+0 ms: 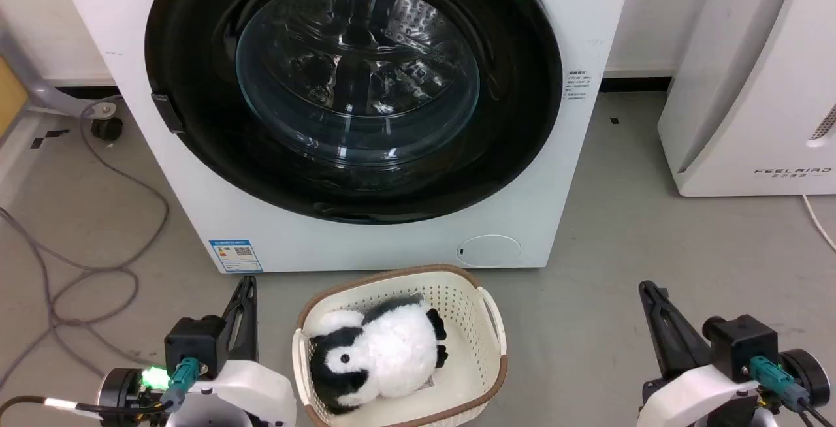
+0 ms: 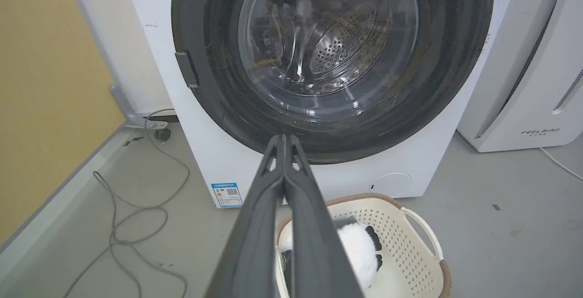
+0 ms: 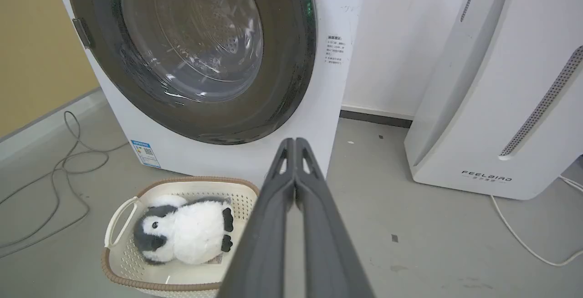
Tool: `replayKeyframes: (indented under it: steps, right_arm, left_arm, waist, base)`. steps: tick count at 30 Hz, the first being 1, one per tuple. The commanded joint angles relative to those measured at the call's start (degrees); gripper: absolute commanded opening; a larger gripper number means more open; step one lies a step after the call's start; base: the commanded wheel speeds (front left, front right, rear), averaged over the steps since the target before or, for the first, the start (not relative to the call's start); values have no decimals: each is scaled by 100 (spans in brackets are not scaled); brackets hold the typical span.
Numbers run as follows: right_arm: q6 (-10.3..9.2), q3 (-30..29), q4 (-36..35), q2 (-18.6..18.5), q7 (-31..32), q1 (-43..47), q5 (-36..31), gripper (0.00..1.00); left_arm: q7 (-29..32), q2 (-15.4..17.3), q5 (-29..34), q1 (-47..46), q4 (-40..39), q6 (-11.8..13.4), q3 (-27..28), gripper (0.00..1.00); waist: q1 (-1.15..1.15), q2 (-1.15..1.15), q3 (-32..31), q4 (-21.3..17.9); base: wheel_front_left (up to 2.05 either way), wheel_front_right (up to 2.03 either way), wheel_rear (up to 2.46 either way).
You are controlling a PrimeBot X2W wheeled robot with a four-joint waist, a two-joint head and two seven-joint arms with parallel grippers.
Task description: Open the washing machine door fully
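Head view. The washing machine (image 1: 392,244) stands straight ahead on the grey floor (image 1: 620,251). The washing machine door (image 1: 356,74) lies flush in its front, closed. My left pincer (image 1: 247,283) sits low left and my right pincer (image 1: 648,288) low right. Both point toward the machine, well apart from the door. Between them is a cream basket (image 1: 490,313) just before the washer, with a plush penguin (image 1: 385,348) lying in it.

Left wrist view. The left fingers (image 2: 259,225) are pressed together tip to tip, with nothing held. The door fills the upper middle. A blue label (image 2: 227,194) sits low on the front.

Right wrist view. The right fingers (image 3: 319,225) are likewise fully closed and empty. The door is at upper left. A white appliance (image 3: 478,106) stands to the right, apart from the washer.
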Motion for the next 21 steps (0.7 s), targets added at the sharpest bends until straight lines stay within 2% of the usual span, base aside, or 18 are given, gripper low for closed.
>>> replayKeyframes:
  steps: [1, 21]
  right_arm:
    - [5, -17, -24, 7, 4, -80, -44, 0]
    - [5, -17, -24, 7, 4, -80, -44, 0]
  left_arm:
    - [2, -6, 16, 6, -32, 16, -9, 0]
    - [2, -6, 16, 6, -32, 16, -9, 0]
  waist:
    - [0, 0, 0, 0]
    - [0, 0, 0, 0]
  base:
    - [0, 0, 0]
    - [0, 0, 0]
